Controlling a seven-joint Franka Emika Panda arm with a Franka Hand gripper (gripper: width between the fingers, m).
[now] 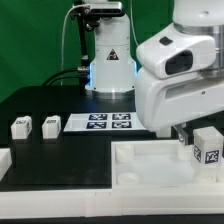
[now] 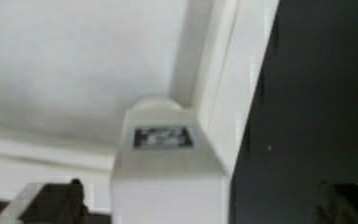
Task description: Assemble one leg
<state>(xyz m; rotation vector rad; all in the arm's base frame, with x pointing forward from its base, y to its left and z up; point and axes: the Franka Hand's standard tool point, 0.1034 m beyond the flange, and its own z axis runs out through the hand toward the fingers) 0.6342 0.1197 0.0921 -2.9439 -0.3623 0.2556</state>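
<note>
One leg, a small white block with a black-and-white tag, sits at the right end of the large white tray-like part. My gripper hangs right over it. In the wrist view the same leg lies between my dark fingertips, which stand apart on either side of it without touching. My gripper is open. Two more legs stand on the black table at the exterior view's left.
The marker board lies on the black table behind the tray-like part. A white robot base stands at the back. Another white part shows at the left edge. The black table runs beside the tray's rim.
</note>
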